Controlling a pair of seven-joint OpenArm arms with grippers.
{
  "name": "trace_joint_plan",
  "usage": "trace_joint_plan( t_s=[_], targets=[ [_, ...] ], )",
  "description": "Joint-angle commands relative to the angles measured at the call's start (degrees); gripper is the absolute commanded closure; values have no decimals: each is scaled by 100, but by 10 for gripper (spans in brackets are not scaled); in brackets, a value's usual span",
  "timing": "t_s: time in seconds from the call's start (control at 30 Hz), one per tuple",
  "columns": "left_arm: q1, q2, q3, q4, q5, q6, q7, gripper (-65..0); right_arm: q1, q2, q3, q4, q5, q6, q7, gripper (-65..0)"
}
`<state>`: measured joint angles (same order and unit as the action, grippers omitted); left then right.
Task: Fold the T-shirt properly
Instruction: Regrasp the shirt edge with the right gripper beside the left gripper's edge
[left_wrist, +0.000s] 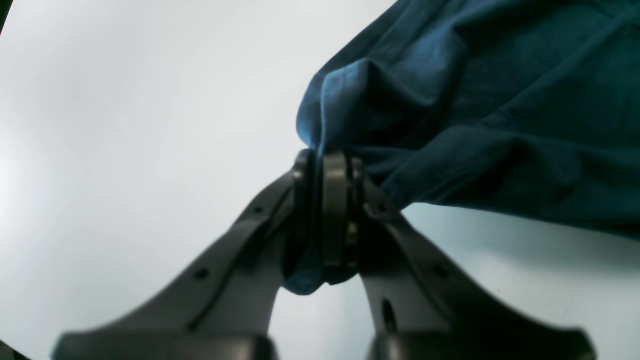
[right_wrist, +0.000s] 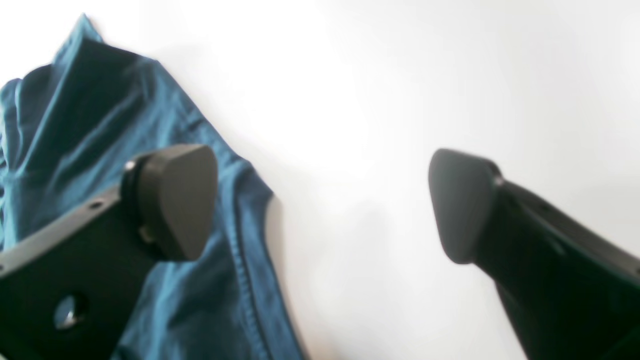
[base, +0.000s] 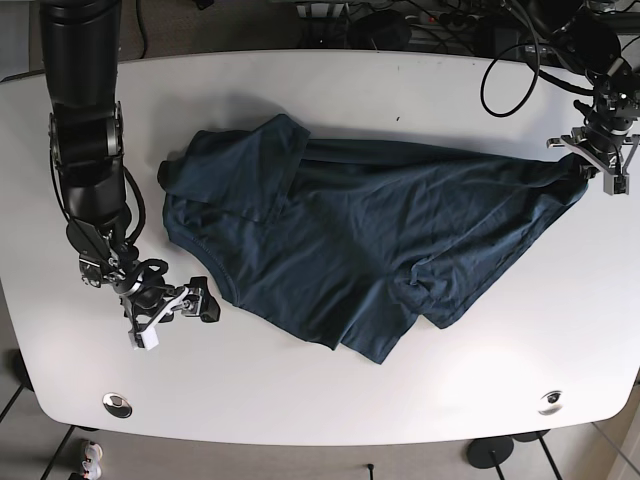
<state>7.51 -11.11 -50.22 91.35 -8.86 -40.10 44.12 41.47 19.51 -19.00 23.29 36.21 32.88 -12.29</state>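
Note:
The dark teal T-shirt (base: 370, 235) lies spread and wrinkled across the middle of the white table (base: 300, 400), with one sleeve folded over at its upper left. At the table's right side, my left gripper (base: 588, 168) is shut on the shirt's right corner. The left wrist view shows the fabric (left_wrist: 480, 100) pinched between the closed pads of that gripper (left_wrist: 327, 157). My right gripper (base: 176, 320) stands open at the shirt's lower left. In the right wrist view one of the fingers (right_wrist: 175, 200) is over the shirt's hem (right_wrist: 80, 125) and the gripper (right_wrist: 320, 200) holds nothing.
Black cables (base: 510, 60) hang over the table's far right edge. Two round metal fittings (base: 115, 403) sit near the front edge. Bare white tabletop surrounds the shirt, widest at the left.

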Motion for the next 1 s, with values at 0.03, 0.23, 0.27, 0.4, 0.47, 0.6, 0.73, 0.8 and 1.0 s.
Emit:
trace_joint_plan(
  t_s=[0.03,0.23,0.27,0.4,0.47,0.6,0.73,0.8,1.0],
  targets=[
    [-34,-106,-38,126,-68,10,-109,0,191,-12,-187,-56,85,57,302,-650],
    [-34,-106,-38,126,-68,10,-109,0,-231,-302,-416,-91,94,57,583,-650],
    [-34,-106,-38,126,-68,10,-109,0,-275,-338,-425,-83,94,57,583,-650],
    [-34,-106,-20,126,-68,10,-109,0,-301,-628,-434,-91,85,57,566,-650],
    [-34,-106,-20,126,-68,10,-109,0,-354,-742,-504,-91,85,57,557,-650],
    [-34,-106,-20,126,-68,10,-109,0,-415,-812,-759,-83,85,48,557,-650],
    [-34,-115,-20,126,-68,10,-109,0,-433,-821,-759,-83,102,48,592,-415],
    [-43,-124,-11,126,-68,10,-109,0,-415,-821,-759,-56,146,48,601,-170],
    [-43,-115,6,777,-94,10,-82,0,-855,-478,-741,1394,173,48,196,-21]
  ],
)
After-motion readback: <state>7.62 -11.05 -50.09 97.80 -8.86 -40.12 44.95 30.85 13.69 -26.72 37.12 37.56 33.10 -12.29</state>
